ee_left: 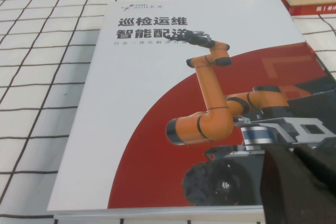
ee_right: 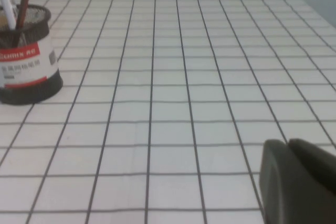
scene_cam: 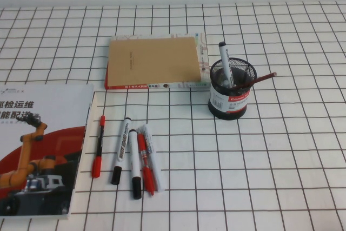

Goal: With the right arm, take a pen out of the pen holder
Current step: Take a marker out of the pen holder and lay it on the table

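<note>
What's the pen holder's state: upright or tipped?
Upright: pen holder stands on its base, marker and red pen inside. Left gripper above the brochure; right gripper shut, away from it.

— Where is there room around the pen holder [scene_cam: 228,94]?
— Its right and near sides are bare table [scene_cam: 303,133]. The right gripper [ee_right: 287,148] hangs over that stretch, well apart from it.
— What's in the way?
— A marker [scene_cam: 225,63] and a red pencil [scene_cam: 259,79] stick out of its top, the pencil leaning right. The brown book [scene_cam: 154,62] lies just left. The loose pens [scene_cam: 130,155] and the brochure [scene_cam: 38,144], under the left gripper [ee_left: 294,156], lie to its near left.
</note>
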Robot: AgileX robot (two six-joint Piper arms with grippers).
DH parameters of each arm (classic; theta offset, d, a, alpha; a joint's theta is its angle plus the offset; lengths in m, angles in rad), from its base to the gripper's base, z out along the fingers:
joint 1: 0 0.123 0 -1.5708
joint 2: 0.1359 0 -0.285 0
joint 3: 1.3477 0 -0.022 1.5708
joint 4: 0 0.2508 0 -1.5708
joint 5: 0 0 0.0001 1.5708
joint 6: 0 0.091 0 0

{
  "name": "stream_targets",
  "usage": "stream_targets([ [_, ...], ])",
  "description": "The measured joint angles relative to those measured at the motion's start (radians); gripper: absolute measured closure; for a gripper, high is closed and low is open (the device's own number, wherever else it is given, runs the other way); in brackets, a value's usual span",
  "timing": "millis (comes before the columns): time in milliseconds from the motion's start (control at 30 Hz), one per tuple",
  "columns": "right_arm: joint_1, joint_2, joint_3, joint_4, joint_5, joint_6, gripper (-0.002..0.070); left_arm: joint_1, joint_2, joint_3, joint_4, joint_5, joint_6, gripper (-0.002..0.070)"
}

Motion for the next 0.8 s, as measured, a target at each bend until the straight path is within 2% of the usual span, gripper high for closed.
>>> stream_targets([
  [167,0.000,0.000,0.000,0.004,0.071,0.000,0.0692,0.000,0.000,0.000,0.000,0.000,0.000,0.0679],
  [800,0.000,0.000,0.000,0.010,0.080,0.000,0.0692,0.000,0.000,0.000,0.000,0.000,0.000,0.0679],
])
